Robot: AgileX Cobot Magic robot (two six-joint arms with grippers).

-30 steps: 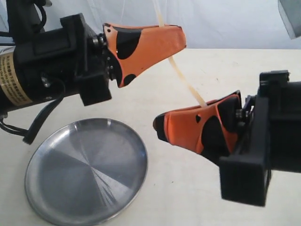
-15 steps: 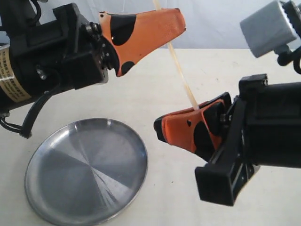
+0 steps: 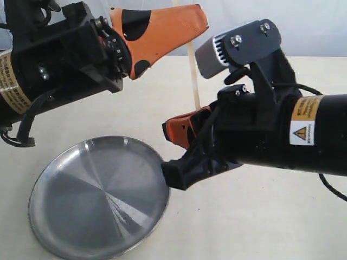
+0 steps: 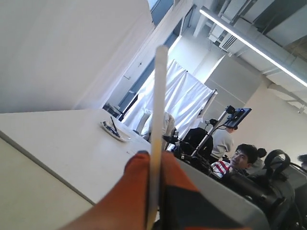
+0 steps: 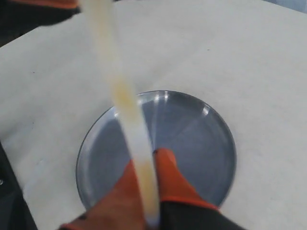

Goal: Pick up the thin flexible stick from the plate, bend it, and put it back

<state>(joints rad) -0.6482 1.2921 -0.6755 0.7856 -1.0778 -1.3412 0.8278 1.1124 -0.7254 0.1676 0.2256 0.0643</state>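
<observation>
Gleaming plate (image 3: 81, 208) on cream tabletop (image 3: 255, 222)

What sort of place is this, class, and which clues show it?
Probably a robotics lab or shared workshop: white curtain partitions, a bare industrial ceiling with a strip light, and people gathered near a monitor on a stand.

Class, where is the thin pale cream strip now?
Exterior view: the strip stands near-upright, held by the left gripper above and the right gripper below, right of the round silver plate.
</observation>
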